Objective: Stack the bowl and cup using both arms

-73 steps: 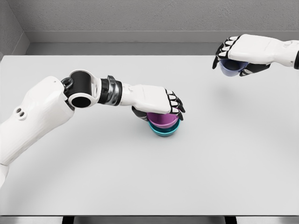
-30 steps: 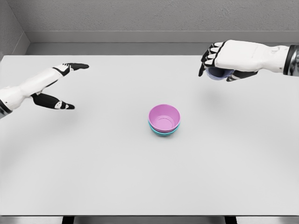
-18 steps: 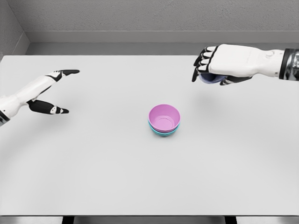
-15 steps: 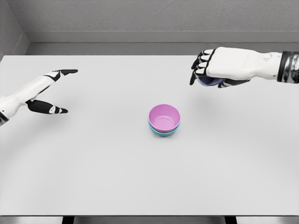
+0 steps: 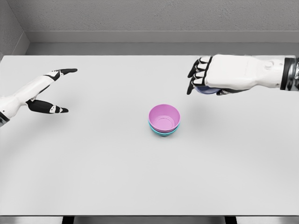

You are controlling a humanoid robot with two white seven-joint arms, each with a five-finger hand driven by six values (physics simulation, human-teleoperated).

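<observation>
A pink bowl sits nested in a teal bowl at the middle of the white table. My right hand hovers above and to the right of this stack, palm down, shut on a blue-purple cup that peeks out beneath the palm. Most of the cup is hidden by the hand. Far to the left, my left hand is held above the table with fingers spread, holding nothing.
A grey wall runs along the table's far edge. The table's front edge lies at the bottom of the picture.
My left hand let go of the pink bowl on the teal one and drew back to the far left. My right hand has carried the cup leftward and lower, toward the stack.
</observation>
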